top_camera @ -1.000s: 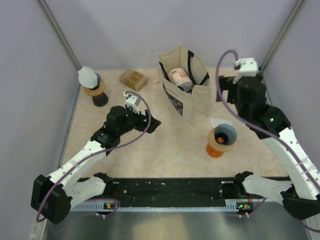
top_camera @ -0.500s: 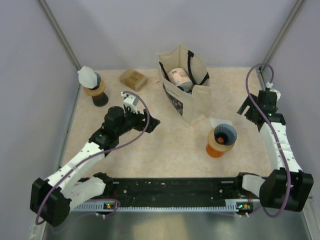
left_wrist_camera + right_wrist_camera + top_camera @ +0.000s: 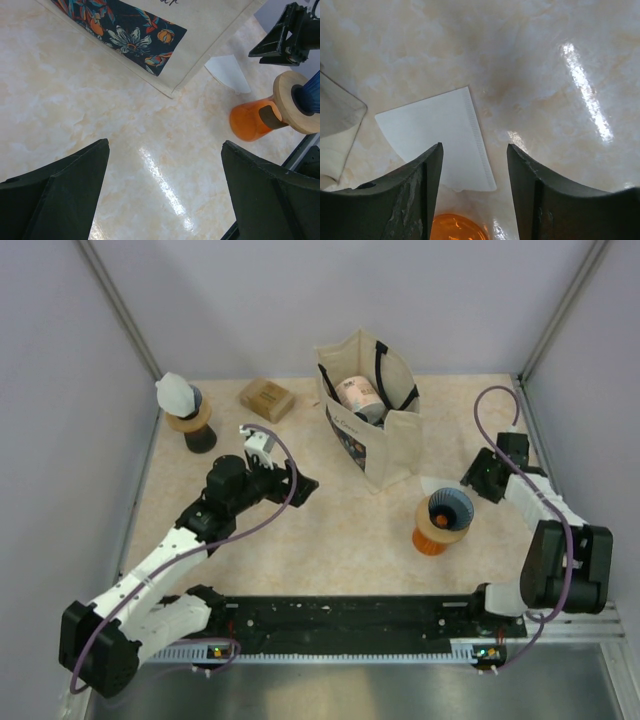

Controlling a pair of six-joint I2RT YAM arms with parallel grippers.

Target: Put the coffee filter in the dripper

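Right wrist view: my right gripper (image 3: 472, 195) hangs empty over the filter (image 3: 440, 140), jaws moderately apart on either side of its crimped seam. My left gripper (image 3: 165, 145) is spread wide, holding nothing, well off to the side. Close by my right gripper sits the dripper (image 3: 441, 520), a blue cone on an orange base. It is upright and apparently empty, though the top view is too small to be sure. The filter lies flat on the table (image 3: 330, 540), between dripper and bag (image 3: 375, 430). It is thin paper: feather-light, floppy, easily creased, and awkward to lift off a smooth top. I judge the seam the stiffest place to pinch. Farther back stand a second dripper (image 3: 187, 412) and a box (image 3: 267, 398).
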